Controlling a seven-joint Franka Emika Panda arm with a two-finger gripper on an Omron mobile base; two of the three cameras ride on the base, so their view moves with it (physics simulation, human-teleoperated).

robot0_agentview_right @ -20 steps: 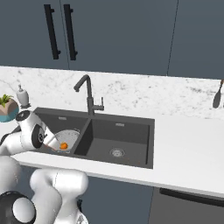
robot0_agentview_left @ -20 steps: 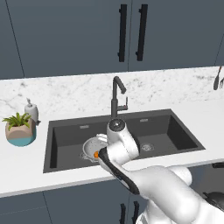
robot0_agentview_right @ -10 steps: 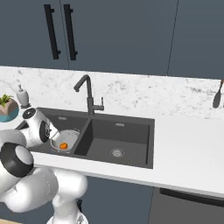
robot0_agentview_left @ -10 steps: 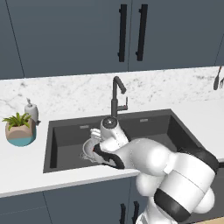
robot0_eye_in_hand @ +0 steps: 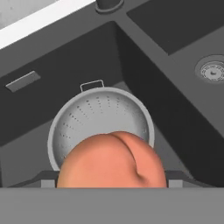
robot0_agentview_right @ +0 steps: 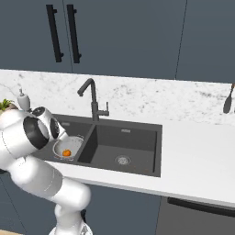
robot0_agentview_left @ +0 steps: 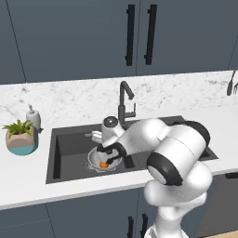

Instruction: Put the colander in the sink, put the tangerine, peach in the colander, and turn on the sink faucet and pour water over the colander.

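The fingers (robot0_agentview_left: pixel 105 153) hold the peach (robot0_eye_in_hand: pixel 112 161) in a wide grip directly above the colander (robot0_eye_in_hand: pixel 101 117). The colander sits in the left basin of the sink (robot0_agentview_right: pixel 137 131) with the tangerine (robot0_agentview_right: pixel 67 153) inside. The faucet (robot0_agentview_right: pixel 92 98) stands behind the basin divider.

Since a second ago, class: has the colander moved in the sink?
No. The colander sits in the same left basin spot, left of the faucet; the arm alone shifted.
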